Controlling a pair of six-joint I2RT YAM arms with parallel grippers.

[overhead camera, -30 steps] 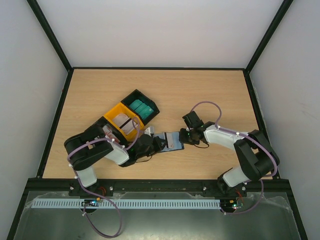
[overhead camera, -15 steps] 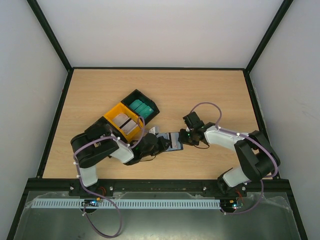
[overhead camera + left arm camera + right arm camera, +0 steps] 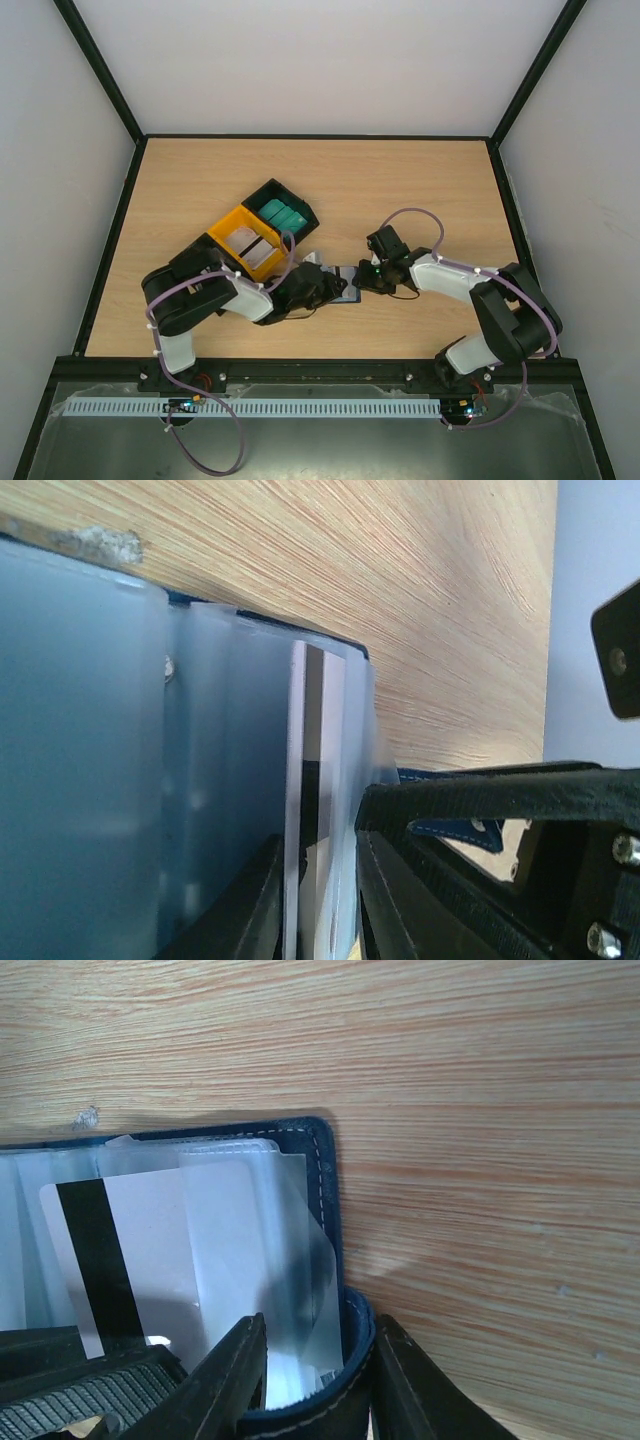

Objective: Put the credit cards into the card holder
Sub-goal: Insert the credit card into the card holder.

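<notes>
Spanning the enclosure, a pale wood-grain counter [image 3: 420, 170] sits between plain white walls [image 3: 320, 60] and a black frame [image 3: 320, 137]. Near its front middle lies the open navy card holder [image 3: 325, 1170]. Beyond the card holder, to its left, a black-and-yellow tray [image 3: 222, 232] holds teal cards [image 3: 280, 213] in its black bay and whitish cards [image 3: 250, 245] in the yellow one. The right pincer [image 3: 320, 1335] grips the card holder's stitched edge. The left pincer [image 3: 315, 850] crowds the card holder's other side, hiding much of it from above. Its fingers stand narrowly apart around a black-striped white card [image 3: 160, 1240] lying partly in a clear sleeve; whether they pinch it I cannot tell.
</notes>
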